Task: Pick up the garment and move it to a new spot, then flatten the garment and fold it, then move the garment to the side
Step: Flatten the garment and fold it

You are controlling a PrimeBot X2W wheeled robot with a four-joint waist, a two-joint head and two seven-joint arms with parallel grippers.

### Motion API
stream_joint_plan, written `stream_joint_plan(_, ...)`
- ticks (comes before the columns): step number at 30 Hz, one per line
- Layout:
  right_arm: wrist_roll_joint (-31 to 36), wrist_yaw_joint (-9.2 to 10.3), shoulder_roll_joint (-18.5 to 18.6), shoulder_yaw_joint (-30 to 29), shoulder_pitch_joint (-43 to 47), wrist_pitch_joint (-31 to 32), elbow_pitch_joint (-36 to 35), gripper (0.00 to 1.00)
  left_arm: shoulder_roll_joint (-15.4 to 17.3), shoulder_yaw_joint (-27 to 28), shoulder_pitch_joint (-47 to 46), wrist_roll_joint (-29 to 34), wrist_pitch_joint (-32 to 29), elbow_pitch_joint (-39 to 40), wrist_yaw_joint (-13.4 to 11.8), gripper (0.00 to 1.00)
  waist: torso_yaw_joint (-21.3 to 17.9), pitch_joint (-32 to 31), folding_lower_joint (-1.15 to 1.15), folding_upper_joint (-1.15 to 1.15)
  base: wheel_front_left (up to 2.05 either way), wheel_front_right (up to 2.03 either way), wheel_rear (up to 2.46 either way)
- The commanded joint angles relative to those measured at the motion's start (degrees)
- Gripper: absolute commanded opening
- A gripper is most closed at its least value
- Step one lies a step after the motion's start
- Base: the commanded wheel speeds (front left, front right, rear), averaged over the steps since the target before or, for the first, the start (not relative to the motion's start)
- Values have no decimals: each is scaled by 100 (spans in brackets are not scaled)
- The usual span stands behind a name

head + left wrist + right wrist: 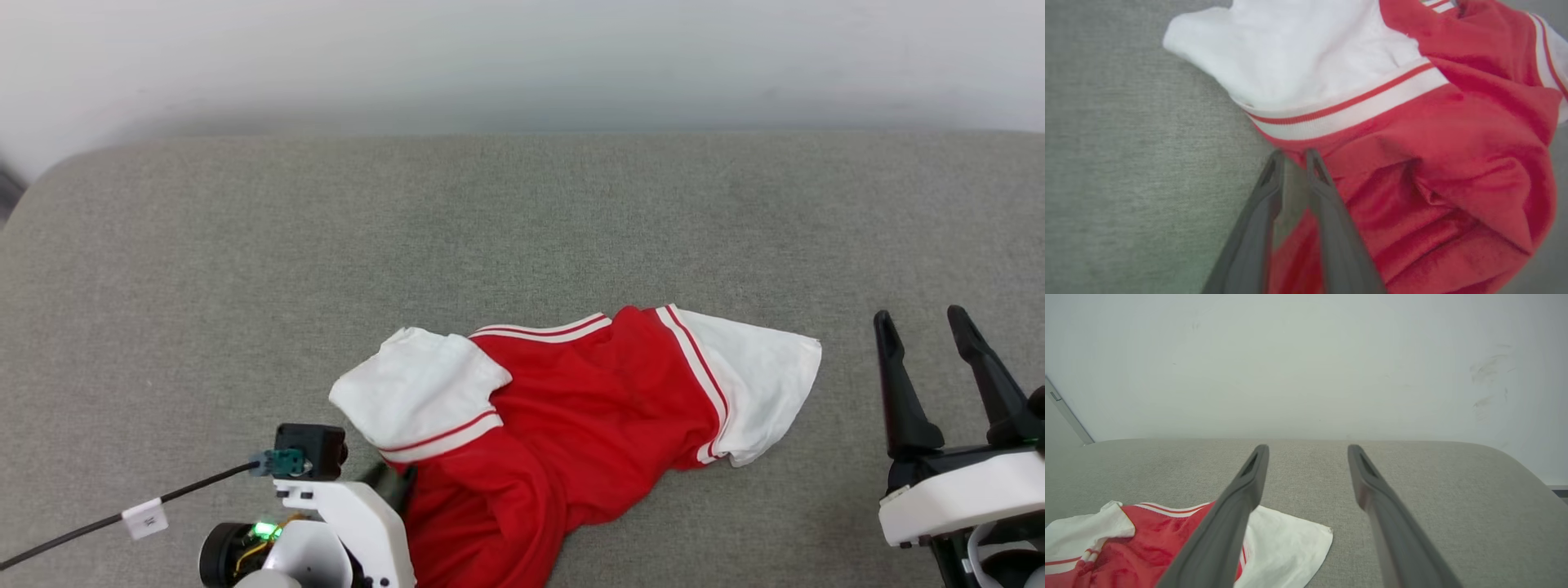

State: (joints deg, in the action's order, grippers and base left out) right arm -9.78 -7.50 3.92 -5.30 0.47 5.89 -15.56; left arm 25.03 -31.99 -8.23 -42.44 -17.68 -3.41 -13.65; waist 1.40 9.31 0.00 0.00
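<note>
The garment (588,416), a bright red shirt with white striped sleeve ends, lies crumpled on the grey fabric surface (522,229) near its front edge. In the left wrist view the garment (1433,163) has one white sleeve at the top. My left gripper (1295,157) rests at the red hem just below that sleeve's stripes, jaws a narrow gap apart with grey surface showing between the tips. In the head view my left gripper (392,482) is mostly tucked against the cloth's left edge. My right gripper (922,322) stands wide open and empty, right of the garment (1147,543).
A pale wall runs behind the grey surface. A black cable with a white tag (145,518) trails from the left wrist toward the lower left. Bare grey surface extends left, behind and right of the shirt.
</note>
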Motion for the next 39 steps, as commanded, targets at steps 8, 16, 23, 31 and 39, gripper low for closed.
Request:
stream_joint_plan(8,22,2,-10,-53,160,119,-100,100,-59,85,-431,561,829,283,-58,100,-44,-170,0,0,0,0,0)
stream_joint_plan(16,6,2,0,44,14,177,-108,100,311,-288,-1547,502,-439,-81,647,100,-241,62,0,0,0,0,0)
stream_joint_plan(23,-57,2,-32,111,-42,80,26,100,545,-406,-2075,145,-1506,-476,1074,100,-447,314,0,0,0,0,0)
stream_joint_plan(31,-112,2,-70,153,-176,-90,195,100,647,-474,-2317,-134,-2118,-739,1291,0,-628,512,0,0,0,0,0)
stream_joint_plan(39,-86,2,-87,25,-157,-104,243,100,689,-378,-2394,12,-1752,-563,1252,0,-508,436,0,0,0,0,0)
